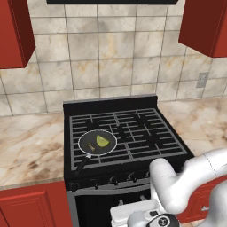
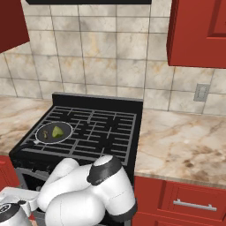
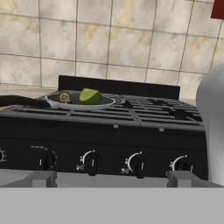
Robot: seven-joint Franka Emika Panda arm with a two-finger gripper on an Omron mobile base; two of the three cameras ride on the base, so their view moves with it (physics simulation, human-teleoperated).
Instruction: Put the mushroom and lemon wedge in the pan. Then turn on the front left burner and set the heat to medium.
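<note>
The black pan sits on the front left burner of the stove, its handle pointing toward the front edge. Inside it lie the yellow-green lemon wedge and, just left of it, the small tan mushroom. The hand view shows the same pan at grate level, with the lemon wedge and the mushroom in it. My gripper hangs low in front of the stove's control panel, open and holding nothing, with its fingertips wide apart below the knobs.
A row of dark knobs runs along the stove front, facing the hand. Black grates cover the cooktop. Marble counters flank the stove, with red cabinets below and above. My arm's elbow rises before the stove's right front.
</note>
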